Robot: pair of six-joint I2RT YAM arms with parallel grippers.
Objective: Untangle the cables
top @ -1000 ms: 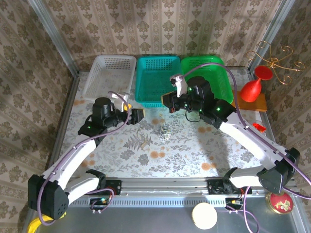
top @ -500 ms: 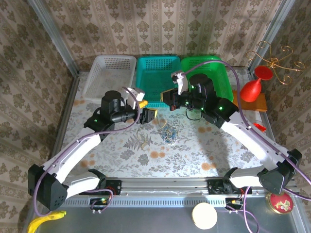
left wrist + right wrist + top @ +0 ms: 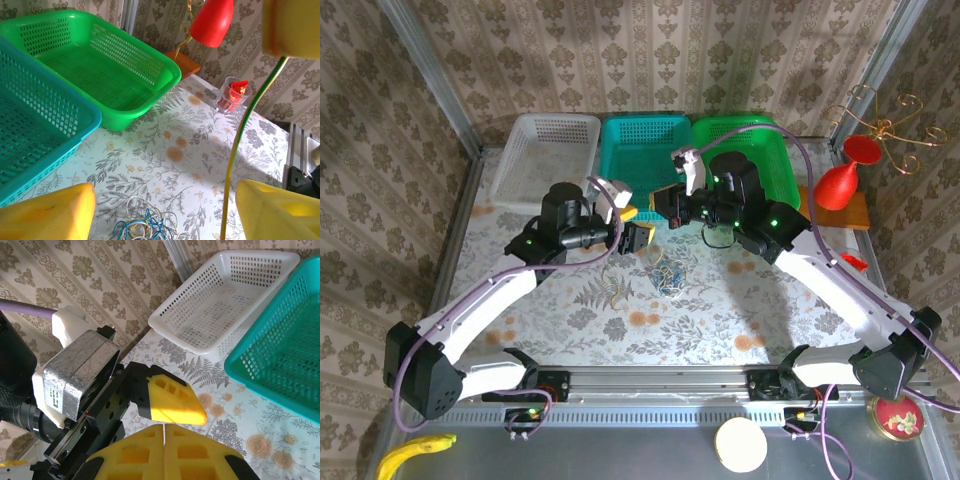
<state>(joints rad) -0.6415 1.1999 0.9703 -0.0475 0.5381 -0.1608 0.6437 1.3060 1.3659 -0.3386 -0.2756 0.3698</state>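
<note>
Floral table, left claw above cables

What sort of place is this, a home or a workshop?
Probably a robot test bench dressed like a home: a left arm and right arm bolted to a rail, wallpaper on framed panels, and a white basket, teal basket and green basket.

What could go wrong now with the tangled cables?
1. The left gripper and the right gripper are very close together, so they might bump.
2. The thin cable hanging from the shut right gripper could slip out.
3. Pulling might lift the whole tangle instead of freeing one cable.
</note>
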